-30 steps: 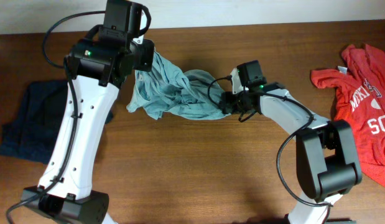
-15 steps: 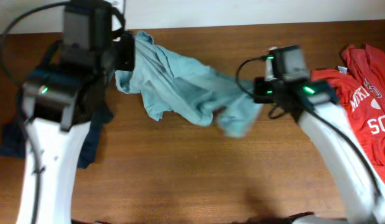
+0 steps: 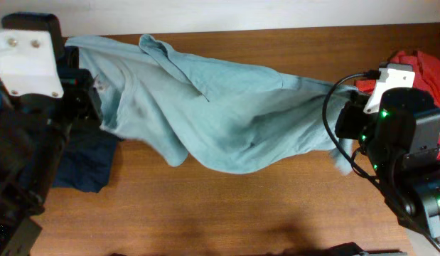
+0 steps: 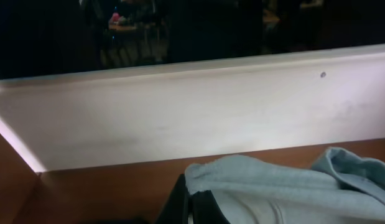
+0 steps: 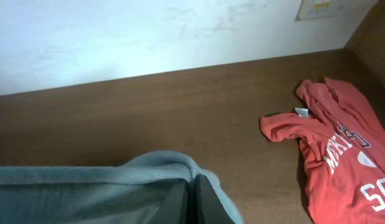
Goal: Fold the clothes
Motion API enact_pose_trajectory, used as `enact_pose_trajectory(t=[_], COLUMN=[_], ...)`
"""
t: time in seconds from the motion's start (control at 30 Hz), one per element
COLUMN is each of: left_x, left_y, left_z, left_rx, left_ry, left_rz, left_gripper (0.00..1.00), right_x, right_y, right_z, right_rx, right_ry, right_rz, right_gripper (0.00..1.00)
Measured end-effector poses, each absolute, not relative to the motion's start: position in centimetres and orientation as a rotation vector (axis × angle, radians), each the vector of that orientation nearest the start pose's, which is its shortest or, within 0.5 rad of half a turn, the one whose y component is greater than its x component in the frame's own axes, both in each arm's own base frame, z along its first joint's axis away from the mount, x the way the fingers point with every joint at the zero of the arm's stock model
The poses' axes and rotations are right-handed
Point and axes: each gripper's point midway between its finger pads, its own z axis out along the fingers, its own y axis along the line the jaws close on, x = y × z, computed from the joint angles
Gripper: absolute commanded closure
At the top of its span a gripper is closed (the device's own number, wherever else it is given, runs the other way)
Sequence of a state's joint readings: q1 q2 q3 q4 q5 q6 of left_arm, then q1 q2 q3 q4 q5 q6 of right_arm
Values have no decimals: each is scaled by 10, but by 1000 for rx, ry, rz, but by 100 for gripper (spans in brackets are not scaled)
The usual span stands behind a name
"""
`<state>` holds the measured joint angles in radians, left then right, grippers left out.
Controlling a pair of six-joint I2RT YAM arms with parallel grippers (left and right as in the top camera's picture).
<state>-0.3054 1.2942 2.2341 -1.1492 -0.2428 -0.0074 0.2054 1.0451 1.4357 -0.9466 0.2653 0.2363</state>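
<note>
The pale teal T-shirt (image 3: 227, 121) hangs stretched out wide above the wooden table (image 3: 205, 206), pulled between the two arms like a sheet on a line. Its middle sags in a loose belly, and folds run along the upper edge.

At the left end, the left gripper (image 4: 191, 202) has its dark fingers (image 4: 176, 202) pressed nearly together, with only a thin slit between them. A bunched edge of the teal cloth is pinched there and rolls over their tips. The white wall (image 4: 180, 118) is right behind it.

At the right end, the right gripper (image 5: 193, 196) is closed the same way. Its fingers (image 5: 206, 200) are tight on a rolled hem of the shirt, and the fabric drapes off to its left.

A dark navy garment (image 3: 88, 163) lies on the table under the left end of the shirt, partly hidden by the arm. A red T-shirt (image 5: 341, 155) with white lettering lies crumpled on the table, partly hidden behind the right gripper and apart from the teal one.
</note>
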Motion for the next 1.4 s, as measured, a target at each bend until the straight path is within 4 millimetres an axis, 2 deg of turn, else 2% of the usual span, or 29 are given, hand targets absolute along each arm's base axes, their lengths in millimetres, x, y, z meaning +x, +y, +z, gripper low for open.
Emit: enact_pose_trajectory(t=[0.1,0.17,0.23,0.3,0.33,0.37,0.4,0.43,0.47,0.5,0.53,0.57,0.63,0.67,0.73,0.8,0.83,0.87,0.9,0.93,1.0,1.07,1.13,1.17,1.3,1.4], left_x=[296,318,359,403,417,433,458,475,491,508,518,526,533,533,529,522,516,510,495,489,464,444,421,417,392,375], left_y=[-49,-51,-56,-61,-62,-64,-65,-65,-65,-65,-65,-63,-59,-54,-45,-38,-35,-33,-33,-34,-40,-46,-57,-61,-74,-79], left_z=[541,527,498,455,441,424,396,376,359,338,322,306,283,274,268,268,268,269,271,274,277,277,271,266,228,192], left_rx=[109,110,115,125,129,133,135,136,134,134,138,139,151,152,146,146,147,150,169,177,204,206,200,193,137,73], left_ry=[1806,1853,1939,2045,2079,2113,2164,2195,2216,2239,2262,2289,2335,2361,2393,2419,2438,2451,2490,2500,2562,2619,2703,2729,2896,3023], left_rz=[18,60,123,184,199,218,244,262,276,290,303,317,343,356,379,398,404,408,393,376,307,237,123,85,-41,-96], left_gripper=[99,99,99,100,100,100,99,100,99,89,73,63,52,45,38,28,27,27,27,27,27,31,34,36,40,43], right_x=[308,318,334,350,357,362,378,390,399,415,420,425,425,422,415,397,389,384,373,370,364,360,357,356,349,343], right_y=[18,20,22,24,25,26,29,31,32,35,36,37,38,38,37,34,33,31,27,24,16,8,-1,-3,-9,-7], right_z=[352,338,314,290,281,275,260,248,242,228,220,206,192,188,185,179,177,175,170,167,161,157,154,153,151,149], right_rx=[184,179,174,169,168,167,165,165,161,167,162,163,152,150,145,166,174,187,221,249,325,385,455,471,522,528], right_ry=[2140,2186,2261,2329,2349,2361,2381,2394,2394,2398,2409,2437,2477,2497,2525,2594,2621,2643,2692,2712,2751,2771,2787,2790,2817,2844], right_rz=[-32,-49,-82,-114,-125,-131,-144,-151,-155,-157,-164,-173,-183,-184,-191,-206,-207,-207,-201,-181,-111,-65,-2,17,68,81], right_gripper=[96,96,96,96,95,79,69,44,38,29,23,20,14,10,5,3,3,3,3,4,4,3,3,2,1,1])
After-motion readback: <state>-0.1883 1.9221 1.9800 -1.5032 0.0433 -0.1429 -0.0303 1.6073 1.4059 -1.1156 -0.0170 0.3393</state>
